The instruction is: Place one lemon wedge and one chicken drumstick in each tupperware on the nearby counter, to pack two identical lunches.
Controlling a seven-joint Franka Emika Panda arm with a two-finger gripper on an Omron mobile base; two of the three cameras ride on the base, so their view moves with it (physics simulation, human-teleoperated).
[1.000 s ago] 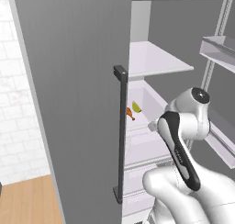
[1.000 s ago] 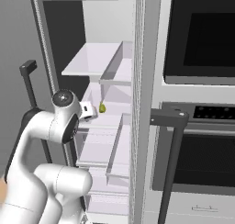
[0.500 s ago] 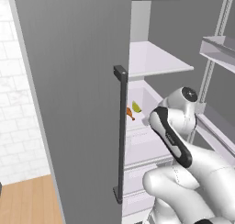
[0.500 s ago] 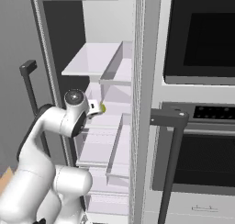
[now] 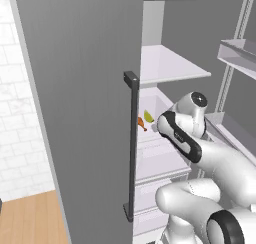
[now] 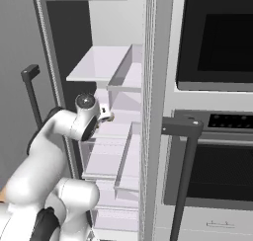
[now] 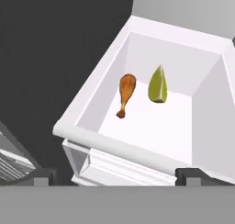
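The pincer stands wide open and holds nothing; in the hand view its two dark fingertips rise far apart at the bottom, just short of the front rim of a white fridge drawer. Inside that drawer, near its back, lie a chicken drumstick and a lemon wedge, side by side and not touching, the drumstick with its thin end toward the front rim and the wedge with its point toward the back wall. The left base view shows the same pair from farther off, as a small orange drumstick and a yellow-green wedge beside the arm's bent wrist, with the open fridge door and its dark bar handle in front. The right base view hides the food behind the arm but shows what the others miss: a built-in oven to the right of the fridge.
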